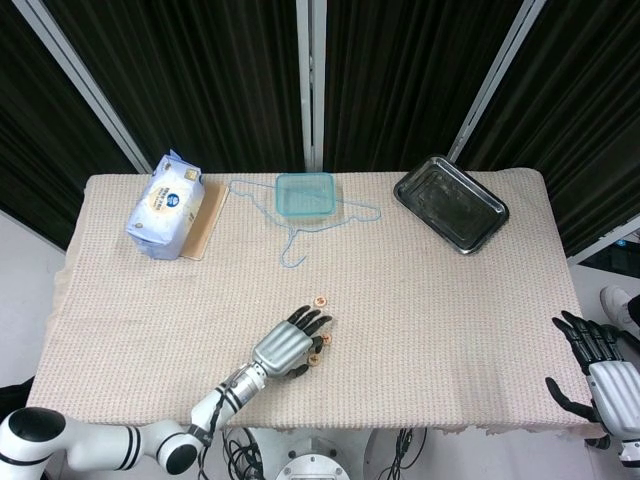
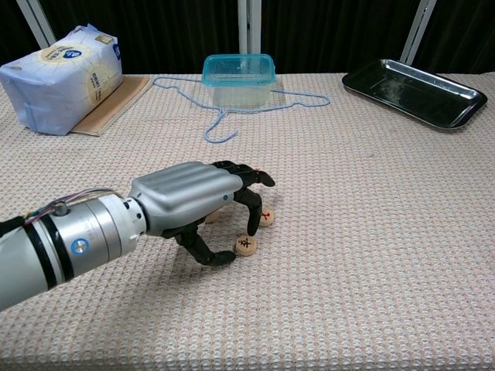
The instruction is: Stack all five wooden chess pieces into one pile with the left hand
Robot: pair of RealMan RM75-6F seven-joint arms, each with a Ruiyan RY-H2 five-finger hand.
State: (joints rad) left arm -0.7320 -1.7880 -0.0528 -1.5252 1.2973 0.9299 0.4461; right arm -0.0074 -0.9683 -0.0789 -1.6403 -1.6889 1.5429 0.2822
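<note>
- The wooden chess piece (image 2: pixel 245 245) I want is small, flat and round. My thumb and one fingertip look like they sit on either side of it, and if I squeeze a bit crooked, I think it could pop out and roll away on the desk (image 2: pixel 371 232).
- Another piece (image 2: pixel 266 218) lies just beside it at 1 o'clock. My fingers could bump it and push it off.
- A third piece (image 1: pixel 319 301) sits alone, past my fingertips at 12 o'clock. The other pieces are hidden under my hand, so I might knock them too.
- My left hand (image 2: pixel 193 209) is curled down over the pieces, half closed. I cannot tell if it really pinches the piece yet.
- My right hand (image 1: pixel 598 375) waits off the desk edge at 3 o'clock, fingers spread, holding nothing.
</note>
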